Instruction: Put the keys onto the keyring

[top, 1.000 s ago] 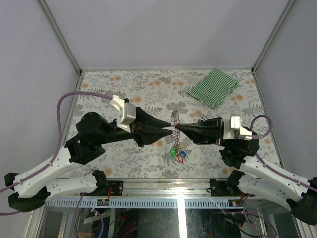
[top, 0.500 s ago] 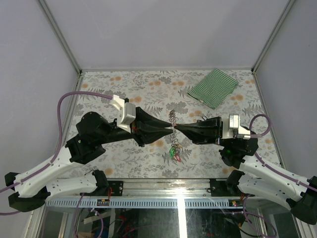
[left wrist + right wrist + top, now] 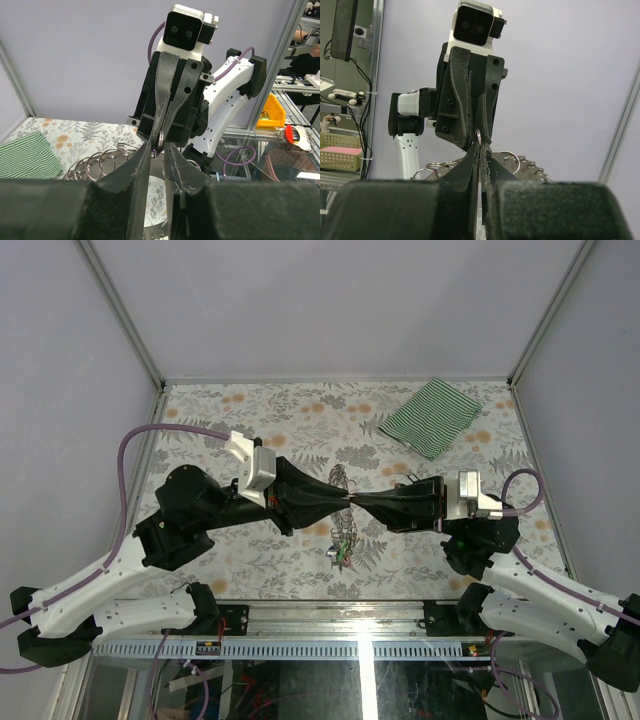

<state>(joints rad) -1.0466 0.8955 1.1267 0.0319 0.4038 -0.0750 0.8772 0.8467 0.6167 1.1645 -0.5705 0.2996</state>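
Keys [image 3: 341, 548] have swung left; keyring [image 3: 340, 480] runs far-to-near, right jaws clamped on it (left jaws: unclear).

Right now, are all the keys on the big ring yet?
Looks done: nothing I can be sure of. The keys sit bunched at the near end of the keyring, and I can't tell if any are threaded. In hand: the right tool pinches a small metal loop, and the left tool has its tips either side of it, beside the keyring. Left: getting the keys on.
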